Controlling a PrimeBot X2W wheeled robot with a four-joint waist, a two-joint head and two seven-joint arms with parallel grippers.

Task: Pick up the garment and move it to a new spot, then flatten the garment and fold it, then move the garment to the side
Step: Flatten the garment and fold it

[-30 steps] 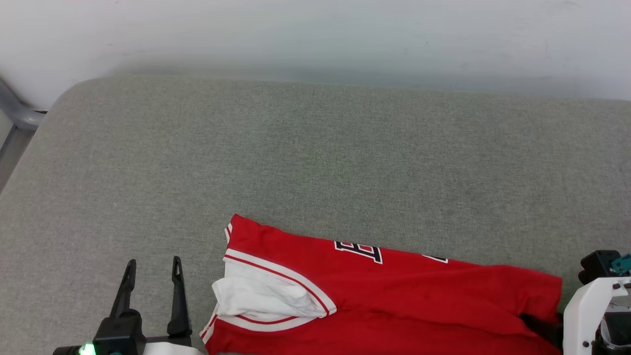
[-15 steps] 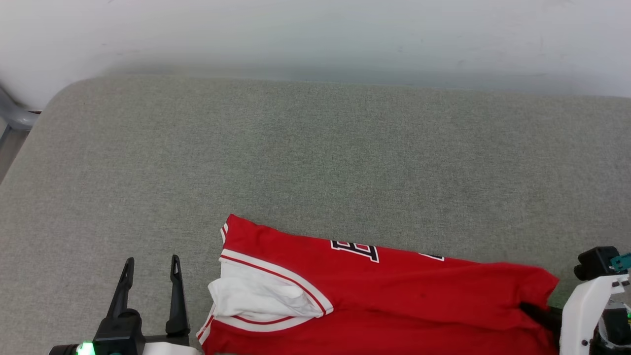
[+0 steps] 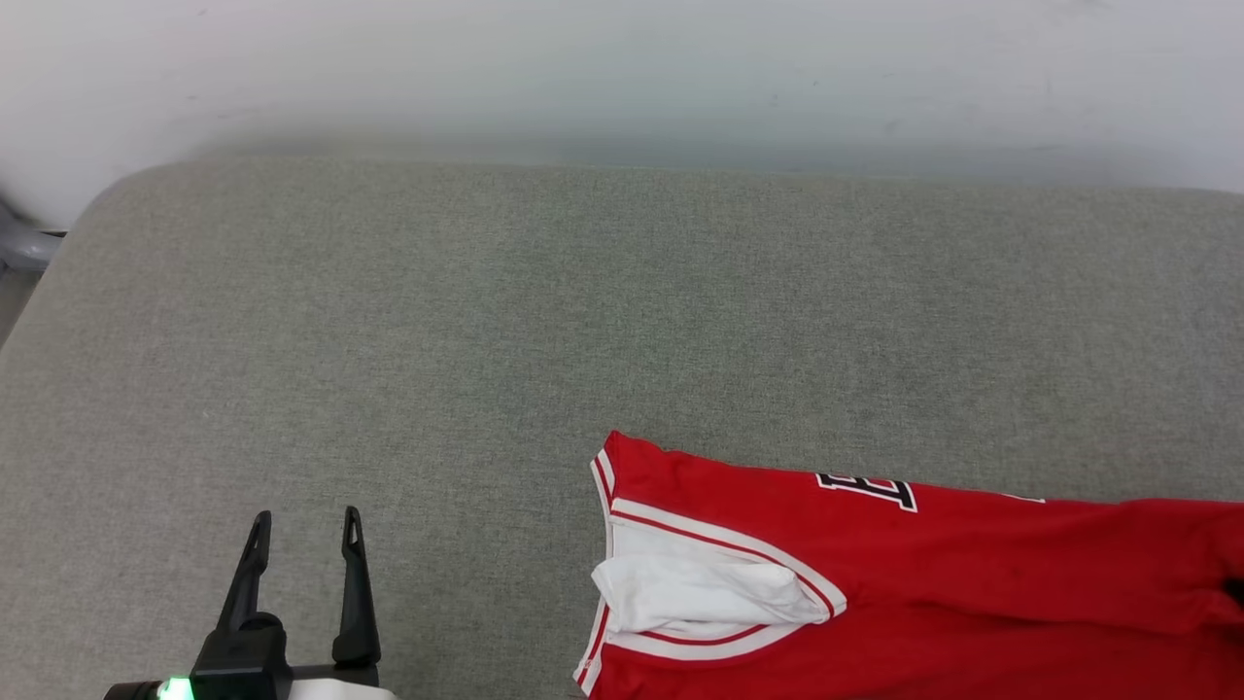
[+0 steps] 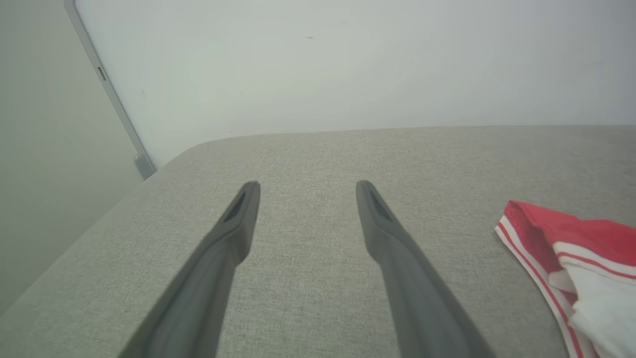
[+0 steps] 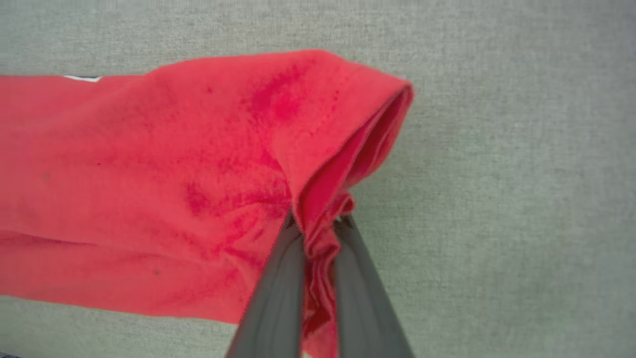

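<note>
The garment [image 3: 933,593], folded into a long red band, lies on the grey fabric surface at the lower right of the head view. Its white sleeve [image 3: 700,588] with striped trim faces left, and part of the black lettering [image 3: 868,488] shows near the far edge. In the right wrist view my right gripper [image 5: 318,223] is shut on a bunched red edge of the garment [image 5: 149,174]. My left gripper [image 3: 306,515] stands open at the lower left, well apart from the sleeve. The left wrist view has the left gripper [image 4: 306,186] over bare fabric and the garment [image 4: 571,238] off to its right.
The grey padded surface [image 3: 544,321] runs wide to the left and far side and ends at a pale wall [image 3: 622,68]. Its rounded corner is at the far left, beside a grey metal bar [image 3: 19,248], also seen as the bar [image 4: 107,89].
The garment has slid to the right across the surface, pulled by the right gripper, whose white arm has left the head view. The left gripper has stayed where it was, open.
</note>
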